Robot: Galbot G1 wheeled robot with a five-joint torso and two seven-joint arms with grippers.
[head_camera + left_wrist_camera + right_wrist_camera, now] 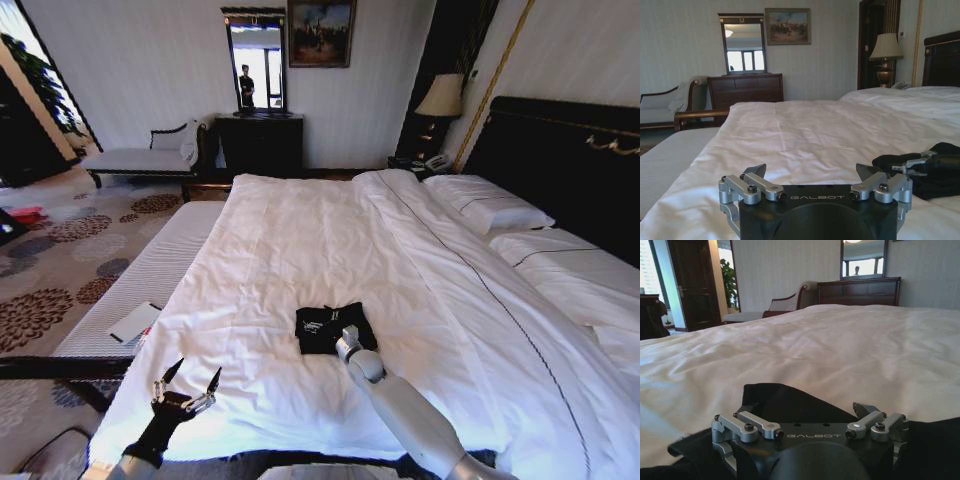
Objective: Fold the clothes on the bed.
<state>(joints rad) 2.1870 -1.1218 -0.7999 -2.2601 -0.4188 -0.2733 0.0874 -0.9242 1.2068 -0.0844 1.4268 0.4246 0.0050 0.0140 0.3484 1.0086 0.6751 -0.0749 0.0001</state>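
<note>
The clothes, a black T-shirt [322, 326], lie bunched in a small square on the white duvet of the bed [300, 230], near its front edge. My right gripper [347, 344] is moving over the shirt. In the right wrist view the right gripper [807, 409] is open, with the black fabric [785, 399] lying under and between its fingers. My left gripper [187, 383] hovers open over the duvet's front left corner, well apart from the shirt. In the left wrist view the left gripper [812, 175] holds nothing, and the shirt [945, 150] shows off to one side.
A striped pale bench [150, 270] with a white flat item [135, 322] runs along the bed's left side. Pillows [490, 210] and the dark headboard [570, 150] are at the right. A dresser [260, 142], chaise [145, 158] and lamp [441, 98] stand by the far wall.
</note>
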